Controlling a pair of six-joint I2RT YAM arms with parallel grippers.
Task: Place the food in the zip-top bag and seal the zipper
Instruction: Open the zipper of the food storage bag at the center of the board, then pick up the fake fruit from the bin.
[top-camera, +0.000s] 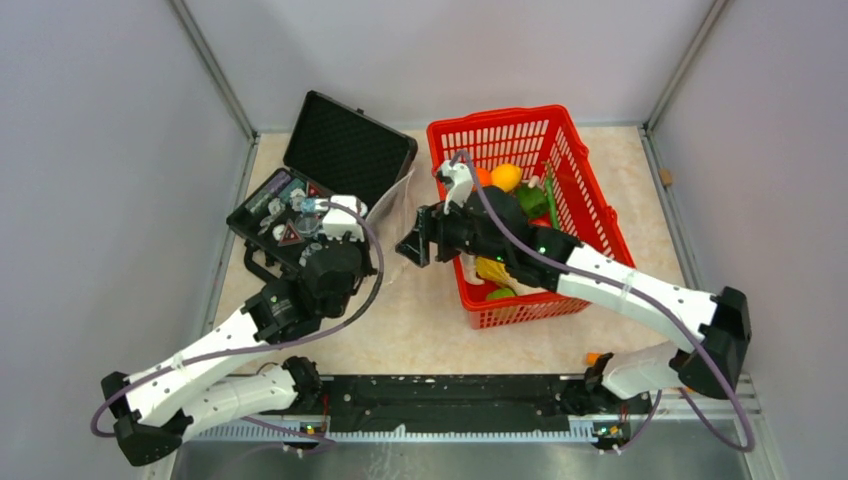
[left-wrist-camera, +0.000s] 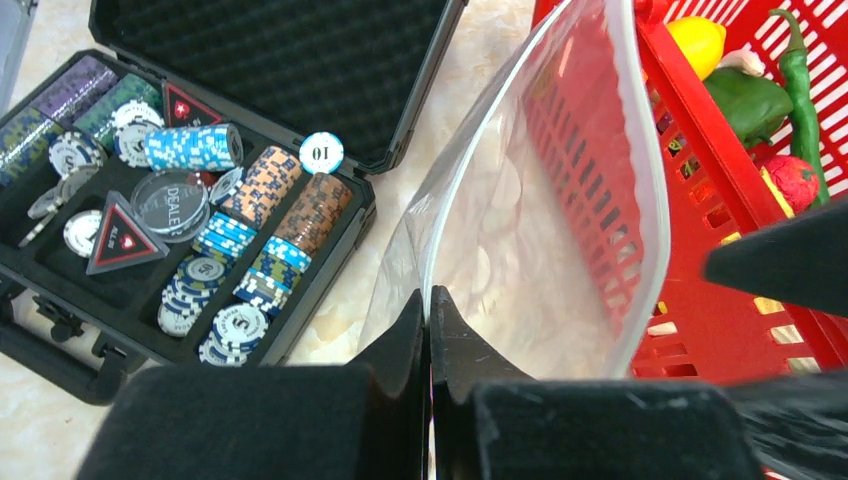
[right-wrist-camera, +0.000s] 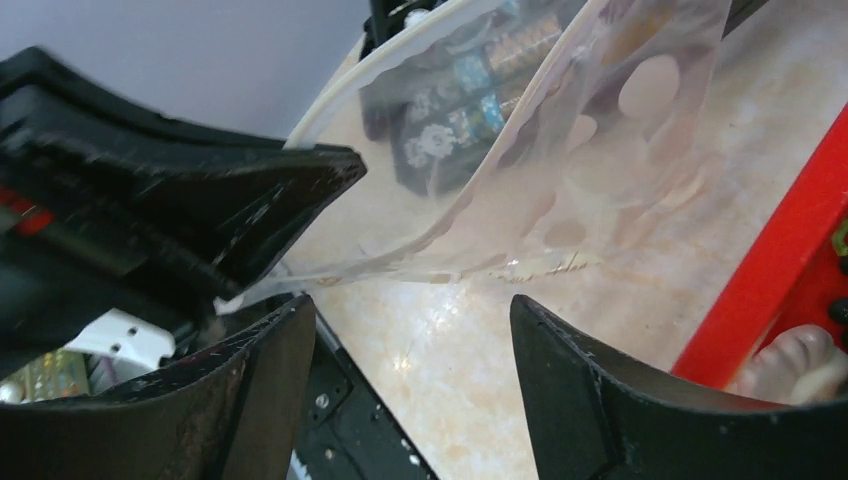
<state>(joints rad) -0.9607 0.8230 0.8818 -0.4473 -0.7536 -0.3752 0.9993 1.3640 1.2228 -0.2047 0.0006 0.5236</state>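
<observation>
The left hand (left-wrist-camera: 430, 305) has its two fingers pressed together, pinching the edge of the clear zip-top bag (left-wrist-camera: 540, 230) at its mouth. The bag hangs open from that pinch, its whitish zipper (left-wrist-camera: 660, 180) curving round the mouth. It sits between the black case (left-wrist-camera: 300, 70) and the red mesh basket (left-wrist-camera: 700, 300), above the marbled tabletop (right-wrist-camera: 640, 300).

The right hand (right-wrist-camera: 410, 340) has its fingers spread wide and grips nothing. It sits just beside the bag's lower edge, facing the left hand.

The food lies in the basket, outside the bag. The left wrist view shows a yellow lemon (left-wrist-camera: 698, 42), a green pepper (left-wrist-camera: 750, 100), a long green chilli (left-wrist-camera: 800, 70) and a red fruit (left-wrist-camera: 792, 182). From above, an orange (top-camera: 507, 177) also shows near the basket's far end.

The case lies open to the left, its lid propped up, its tray filled with rows of poker chips (left-wrist-camera: 250, 230).
</observation>
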